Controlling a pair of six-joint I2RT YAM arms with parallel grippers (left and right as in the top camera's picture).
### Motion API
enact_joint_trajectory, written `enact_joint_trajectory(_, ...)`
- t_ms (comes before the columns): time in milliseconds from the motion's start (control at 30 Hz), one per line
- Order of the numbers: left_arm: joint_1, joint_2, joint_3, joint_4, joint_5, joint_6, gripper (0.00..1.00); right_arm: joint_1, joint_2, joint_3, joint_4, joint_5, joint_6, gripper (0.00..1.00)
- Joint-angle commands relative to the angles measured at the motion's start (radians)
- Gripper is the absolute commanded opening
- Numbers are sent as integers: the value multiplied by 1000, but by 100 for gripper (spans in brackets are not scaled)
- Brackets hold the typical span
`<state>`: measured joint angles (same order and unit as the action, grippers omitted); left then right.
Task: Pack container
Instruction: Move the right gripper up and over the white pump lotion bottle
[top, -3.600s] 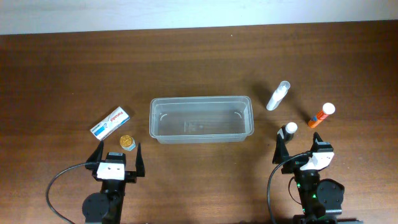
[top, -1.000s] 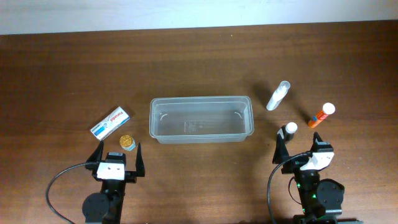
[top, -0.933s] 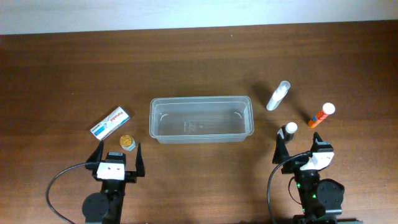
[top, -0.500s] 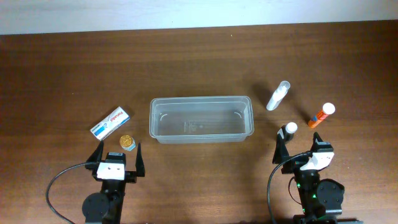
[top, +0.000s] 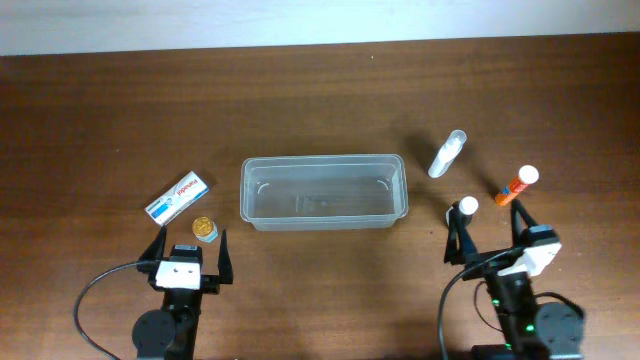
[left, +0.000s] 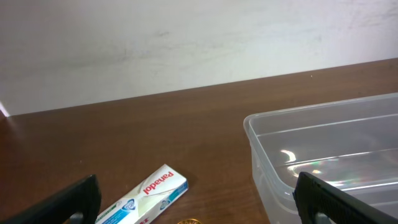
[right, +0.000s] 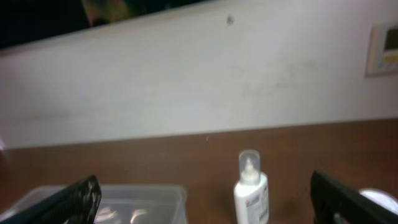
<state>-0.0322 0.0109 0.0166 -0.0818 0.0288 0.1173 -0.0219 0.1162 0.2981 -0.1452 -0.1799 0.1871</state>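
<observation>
The container (top: 322, 160) sits near the middle of the table (top: 320, 90), its long sides running left to right. It is a clear, rectangular plastic tub with rounded corners and a rimmed edge that stands out from the walls. The dark wood shows through its floor and sides, and small glints of light lie on the plastic inside. Seen from the left wrist, its near corner rises as a smooth, see-through curve under the rim. The left hand (top: 190, 248) hangs over the near edge of the table, its two fingers spread wide apart and gripping nothing. Just ahead of it is a small gold-topped item (top: 204, 229), and beyond that a white-and-blue box (top: 178, 197) lies at a slant, both left of the tub and apart from it. The right hand (top: 487, 235) is spread wide too and grips nothing. A white-capped bottle (top: 465, 207) stands just beside its left finger. Farther right lies an orange bottle (top: 517, 185), and a clear bottle (top: 447, 153) stands upright near the tub's far right corner.
</observation>
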Motion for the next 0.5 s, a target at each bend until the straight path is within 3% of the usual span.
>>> enact_joint_trajectory(0,5,-5,-8,1,0,19,99,-10,148,190,-92,-40,11,98)
enact_joint_trajectory(467,5,-5,-8,1,0,19,99,-9,1004,1112,-846,-82,5,98)
